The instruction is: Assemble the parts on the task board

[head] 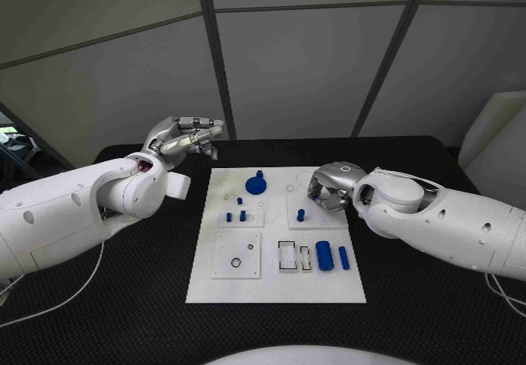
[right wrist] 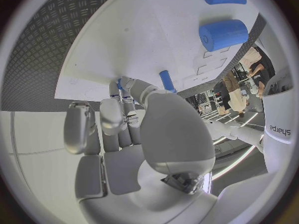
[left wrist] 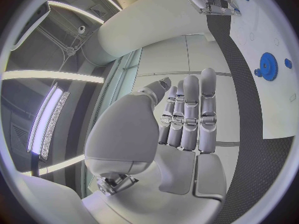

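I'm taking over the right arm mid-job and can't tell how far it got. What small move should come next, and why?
Probably a slow, short lift of the right hand off the task board. Its fingers are curled down at the board's right-middle plate, and the right wrist view shows something small and blue at their tips, though a firm pinch can't be confirmed. Lifting would show that. The left hand hovers open beyond the board.

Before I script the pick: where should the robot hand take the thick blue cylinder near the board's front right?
Probably across its round sides at mid-length, from above. The thick cylinder lies flat on the board, lengthwise front to back, with open board on both flanks beside the thin rod.
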Robot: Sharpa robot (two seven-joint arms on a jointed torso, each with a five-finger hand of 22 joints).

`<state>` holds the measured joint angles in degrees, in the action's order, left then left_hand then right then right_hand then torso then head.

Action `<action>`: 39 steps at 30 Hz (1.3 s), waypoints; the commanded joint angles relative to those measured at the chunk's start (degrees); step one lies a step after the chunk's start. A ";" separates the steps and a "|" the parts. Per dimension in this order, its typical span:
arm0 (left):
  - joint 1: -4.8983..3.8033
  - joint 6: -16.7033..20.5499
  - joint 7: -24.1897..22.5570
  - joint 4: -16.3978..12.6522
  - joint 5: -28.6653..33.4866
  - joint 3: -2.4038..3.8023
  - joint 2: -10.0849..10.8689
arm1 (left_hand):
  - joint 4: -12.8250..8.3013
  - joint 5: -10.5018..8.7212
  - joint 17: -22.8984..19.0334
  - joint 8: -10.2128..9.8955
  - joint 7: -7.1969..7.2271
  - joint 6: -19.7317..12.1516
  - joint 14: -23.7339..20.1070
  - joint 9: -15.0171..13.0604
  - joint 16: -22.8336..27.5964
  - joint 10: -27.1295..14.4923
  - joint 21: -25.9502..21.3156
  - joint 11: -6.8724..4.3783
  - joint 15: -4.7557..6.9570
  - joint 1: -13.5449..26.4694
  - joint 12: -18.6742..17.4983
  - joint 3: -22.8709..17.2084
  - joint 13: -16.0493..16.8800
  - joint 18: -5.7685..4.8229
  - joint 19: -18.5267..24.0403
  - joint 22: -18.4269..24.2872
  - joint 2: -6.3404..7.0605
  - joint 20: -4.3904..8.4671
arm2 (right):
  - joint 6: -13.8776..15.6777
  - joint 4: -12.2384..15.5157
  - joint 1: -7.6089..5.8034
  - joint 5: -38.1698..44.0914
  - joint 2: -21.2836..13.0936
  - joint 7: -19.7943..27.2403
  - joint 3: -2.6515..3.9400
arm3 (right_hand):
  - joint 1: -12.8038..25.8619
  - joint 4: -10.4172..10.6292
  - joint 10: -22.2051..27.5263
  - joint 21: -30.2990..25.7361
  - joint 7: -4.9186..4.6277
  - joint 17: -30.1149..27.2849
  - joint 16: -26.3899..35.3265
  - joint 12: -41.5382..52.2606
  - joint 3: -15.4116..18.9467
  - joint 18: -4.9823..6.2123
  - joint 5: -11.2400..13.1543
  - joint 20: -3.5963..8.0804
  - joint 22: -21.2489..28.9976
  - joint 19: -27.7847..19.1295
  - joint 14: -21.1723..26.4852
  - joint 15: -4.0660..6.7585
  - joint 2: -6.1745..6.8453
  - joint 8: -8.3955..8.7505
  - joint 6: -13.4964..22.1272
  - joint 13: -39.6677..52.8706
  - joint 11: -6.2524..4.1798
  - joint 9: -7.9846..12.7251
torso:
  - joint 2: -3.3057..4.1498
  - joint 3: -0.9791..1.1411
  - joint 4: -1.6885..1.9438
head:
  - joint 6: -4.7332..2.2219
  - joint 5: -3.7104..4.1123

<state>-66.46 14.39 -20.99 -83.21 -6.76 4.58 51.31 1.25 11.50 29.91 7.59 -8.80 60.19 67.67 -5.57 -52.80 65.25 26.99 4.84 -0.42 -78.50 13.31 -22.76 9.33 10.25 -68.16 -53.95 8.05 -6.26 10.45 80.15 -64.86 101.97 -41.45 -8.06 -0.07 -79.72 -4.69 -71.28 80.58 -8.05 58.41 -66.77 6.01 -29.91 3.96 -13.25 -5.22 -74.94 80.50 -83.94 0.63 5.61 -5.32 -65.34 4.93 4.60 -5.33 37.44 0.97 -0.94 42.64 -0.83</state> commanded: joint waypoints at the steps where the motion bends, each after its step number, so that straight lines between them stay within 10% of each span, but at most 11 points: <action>1: -0.07 -0.67 -0.44 0.08 0.24 0.03 0.00 | -0.23 -0.22 -0.05 -0.03 -0.15 -0.23 -0.11 0.08 0.26 -0.33 -0.25 0.12 -0.07 -0.44 0.23 0.11 0.09 0.23 0.06 0.09 -0.34 0.20 | 2.62 0.92 0.06 0.73 -0.52 -0.25 -0.10 | -0.47 -0.13 -1.30 0.29 -0.03 0.11 -0.26 0.09 -0.30 -0.74 -0.05 -0.02 -2.63 0.58 -1.74 0.32 -0.16 -0.20 -0.52 -0.06 -0.81 -0.05 | -0.07 -0.01 0.00 | 0.04 -0.13; 20: -0.06 -0.75 -0.30 0.99 0.24 0.02 -0.28 | -0.32 -0.21 -0.20 -0.06 -0.23 -0.31 -0.10 0.11 0.35 -0.49 -0.34 0.18 -0.09 -0.57 0.31 0.17 0.10 0.22 0.01 0.16 -0.40 0.21 | 7.53 10.83 -0.12 -0.22 -6.00 -1.01 1.17 | -0.31 -0.37 -1.57 0.99 0.03 0.50 -0.80 -0.05 -0.39 -0.94 -0.07 0.02 -3.51 1.09 -1.77 0.35 0.03 -0.18 -0.79 0.04 -0.85 -0.15 | -0.06 -0.05 0.05 | -0.42 -0.20; 29: -0.01 -0.95 -0.28 1.27 0.25 -0.02 -0.88 | -0.32 -0.21 -0.20 -0.06 -0.23 -0.31 -0.10 0.11 0.35 -0.49 -0.34 0.18 -0.09 -0.57 0.31 0.17 0.10 0.22 0.01 0.16 -0.40 0.21 | 8.95 17.41 -0.14 -2.07 -5.35 -0.28 1.98 | -0.33 -0.49 -1.58 1.12 0.02 0.62 -0.99 -0.15 -0.50 -0.96 -0.22 0.03 -3.66 1.14 -1.78 0.36 0.06 -0.12 -0.80 0.06 -0.85 -0.16 | -0.04 -0.12 0.05 | -0.25 -1.46; 39: -0.02 -1.23 -0.20 1.60 0.25 -0.06 -2.11 | -0.32 -0.21 -0.20 -0.06 -0.23 -0.31 -0.10 0.11 0.35 -0.49 -0.34 0.18 -0.09 -0.57 0.31 0.17 0.10 0.22 0.01 0.16 -0.40 0.21 | 7.63 16.48 -0.04 -4.34 0.52 1.18 1.78 | -0.19 -0.47 -1.56 1.18 -0.02 0.53 -1.00 -0.25 -0.49 -0.97 -0.24 0.03 -3.72 1.15 -1.76 0.34 0.09 -0.06 -0.78 0.07 -0.81 -0.17 | 0.02 -0.26 0.25 | 0.29 -3.67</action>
<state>-66.41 14.13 -20.89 -81.64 -6.68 4.51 49.32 1.25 11.50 29.76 7.59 -8.80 60.19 67.67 -5.53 -52.80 65.03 26.99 5.07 -0.43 -78.95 13.30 -22.76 9.36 10.24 -68.16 -53.89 7.60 -6.26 17.95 96.99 -64.88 99.35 -41.29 -8.19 1.75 -79.84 -5.06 -71.47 81.60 -8.04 58.97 -67.56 5.96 -30.28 3.99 -13.15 -5.21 -74.92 81.31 -83.94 0.62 5.49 -5.27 -65.72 4.92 4.79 -5.42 37.40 0.76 -0.79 42.82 -4.10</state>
